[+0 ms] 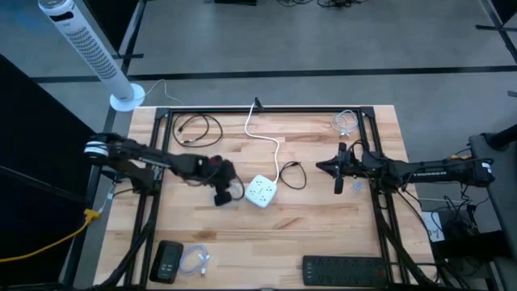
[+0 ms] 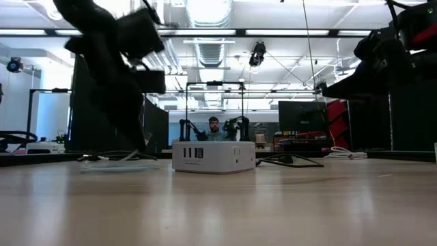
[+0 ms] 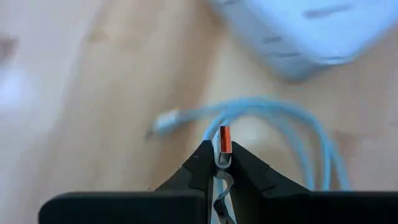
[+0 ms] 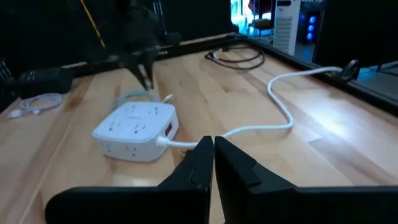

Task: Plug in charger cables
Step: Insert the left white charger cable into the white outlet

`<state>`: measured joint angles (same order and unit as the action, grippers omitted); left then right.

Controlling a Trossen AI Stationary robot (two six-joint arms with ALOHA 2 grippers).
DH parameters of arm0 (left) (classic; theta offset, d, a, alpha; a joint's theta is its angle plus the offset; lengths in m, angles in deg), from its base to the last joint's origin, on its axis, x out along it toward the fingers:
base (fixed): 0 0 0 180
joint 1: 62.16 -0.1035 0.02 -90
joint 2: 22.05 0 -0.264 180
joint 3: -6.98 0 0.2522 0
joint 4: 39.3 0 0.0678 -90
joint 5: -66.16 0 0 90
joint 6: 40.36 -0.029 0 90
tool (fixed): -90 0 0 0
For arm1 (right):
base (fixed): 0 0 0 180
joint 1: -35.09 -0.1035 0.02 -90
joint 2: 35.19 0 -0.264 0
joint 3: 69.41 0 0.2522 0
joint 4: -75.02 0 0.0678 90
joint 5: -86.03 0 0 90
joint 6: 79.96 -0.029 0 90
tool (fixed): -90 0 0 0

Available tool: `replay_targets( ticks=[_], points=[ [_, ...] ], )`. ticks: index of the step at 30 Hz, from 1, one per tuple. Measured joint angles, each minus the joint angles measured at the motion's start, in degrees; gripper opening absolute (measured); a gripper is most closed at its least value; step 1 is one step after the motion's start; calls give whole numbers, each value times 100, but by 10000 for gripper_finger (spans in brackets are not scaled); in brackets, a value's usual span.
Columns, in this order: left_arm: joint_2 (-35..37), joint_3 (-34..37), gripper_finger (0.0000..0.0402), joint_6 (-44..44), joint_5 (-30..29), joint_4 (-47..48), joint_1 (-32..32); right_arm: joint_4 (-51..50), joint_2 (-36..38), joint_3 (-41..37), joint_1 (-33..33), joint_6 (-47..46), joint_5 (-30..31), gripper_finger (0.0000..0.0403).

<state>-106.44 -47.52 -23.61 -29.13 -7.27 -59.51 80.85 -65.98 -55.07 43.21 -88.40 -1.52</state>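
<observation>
My left gripper (image 3: 222, 163) pinches a USB plug (image 3: 224, 140) just short of the socket cube (image 1: 261, 191).

My fingers are clenched on the orange-tipped plug of a pale charger cable (image 3: 292, 127), whose loops lie on the table (image 1: 323, 234) just ahead of my tips, with the cube right beyond them. My right gripper (image 4: 213, 155) hangs well off on the cube's far side, fingers pressed together on nothing. A black cable (image 1: 292, 175) lies between it and the cube.

I count five charger cables (image 1: 198, 128) on my table. One socket cube (image 1: 260, 191), one power strip (image 1: 343, 269), two arms.
</observation>
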Motion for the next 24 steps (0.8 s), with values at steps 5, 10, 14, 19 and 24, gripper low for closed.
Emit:
replay_targets(
  ticks=[5,10,14,19,24],
  points=[
    [-17,293,21,140,-65,-773,808,894,-551,0,-104,-96,-432,0],
    [-58,578,21,299,-291,-1581,1441,1955,-1370,1,-442,220,-449,0],
    [-85,681,21,477,-593,-2010,1644,2435,-2110,208,-699,494,-445,0],
    [-87,857,21,309,-810,-2883,1634,2503,-3250,1134,-1057,812,-431,0],
    [-95,971,21,137,-1177,-3298,1622,2338,-4594,2181,-1365,919,-534,0]
  ],
)
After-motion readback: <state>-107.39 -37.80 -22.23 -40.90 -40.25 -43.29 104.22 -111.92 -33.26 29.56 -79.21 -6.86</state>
